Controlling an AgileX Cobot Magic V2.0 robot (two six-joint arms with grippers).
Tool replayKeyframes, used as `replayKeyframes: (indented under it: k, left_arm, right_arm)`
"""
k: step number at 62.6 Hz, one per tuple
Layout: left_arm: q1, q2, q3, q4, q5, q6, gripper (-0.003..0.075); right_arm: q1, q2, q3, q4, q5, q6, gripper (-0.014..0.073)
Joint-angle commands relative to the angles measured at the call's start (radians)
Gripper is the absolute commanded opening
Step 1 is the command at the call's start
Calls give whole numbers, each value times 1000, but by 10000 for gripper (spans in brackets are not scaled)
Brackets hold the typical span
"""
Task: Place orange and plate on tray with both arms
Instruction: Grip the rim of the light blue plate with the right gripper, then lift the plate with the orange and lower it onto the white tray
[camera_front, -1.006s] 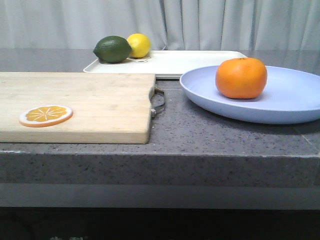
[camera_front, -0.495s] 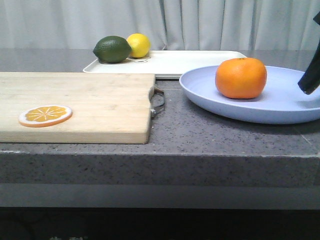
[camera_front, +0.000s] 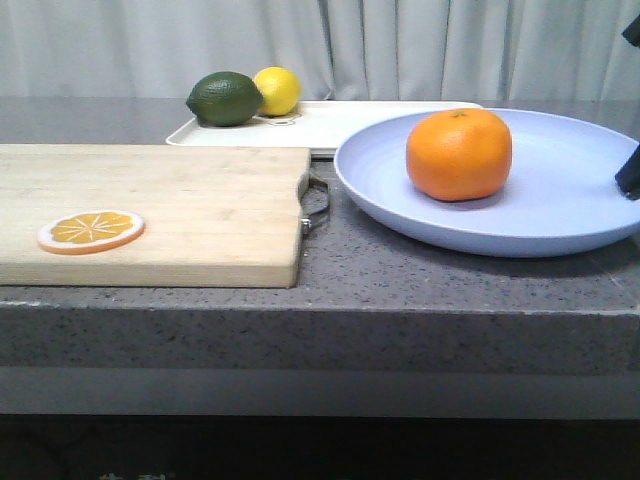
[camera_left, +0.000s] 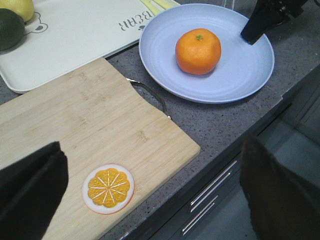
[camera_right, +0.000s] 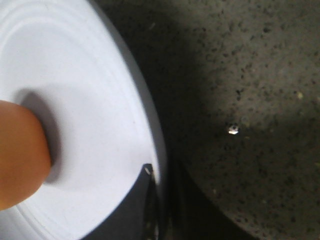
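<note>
The orange (camera_front: 459, 154) sits on the lavender-blue plate (camera_front: 560, 210) at the right of the counter. In the right wrist view the plate's rim (camera_right: 150, 125) runs between my right gripper's (camera_right: 159, 172) fingers, one dark finger (camera_right: 132, 205) lying on the plate's inner face. From the front, that gripper (camera_front: 630, 172) shows at the plate's right edge. The cream tray (camera_front: 380, 125) lies behind the plate. My left gripper (camera_left: 152, 155) hangs open over the cutting board's near corner, its fingers wide apart, holding nothing. The left wrist view also takes in the orange (camera_left: 198, 51), the plate (camera_left: 235, 80) and the tray (camera_left: 75, 35).
A wooden cutting board (camera_front: 150, 200) with a metal handle fills the left, an orange slice disc (camera_front: 91, 230) on it. A green lime (camera_front: 225, 98) and a yellow lemon (camera_front: 277, 90) sit on the tray's far left corner. The counter's front edge drops to drawers (camera_left: 210, 200).
My right gripper came in from the right and closed on the plate's rim. The plate with the orange has shifted left and its far side looks raised.
</note>
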Motion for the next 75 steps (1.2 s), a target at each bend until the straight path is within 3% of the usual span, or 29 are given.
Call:
replayKeyframes:
  k: [1,29,65,75]
  left_arm:
    - [3,-5,-27,-8,-74,-11,674]
    - [3,-5,-27,-8,-74,-11,673]
    - [3,-5,-27,-8,-74,-12,674]
    - [3,-5,-27,-8,-74,-14,674]
  right_arm:
    - [-5,-33,-30,26,-10,4,-64]
    - [50,75,-294,29,44,164,-59]
    - [170,534,-980,31,59,521,-59]
    - [188,607,-1093,35,67,535,-17]
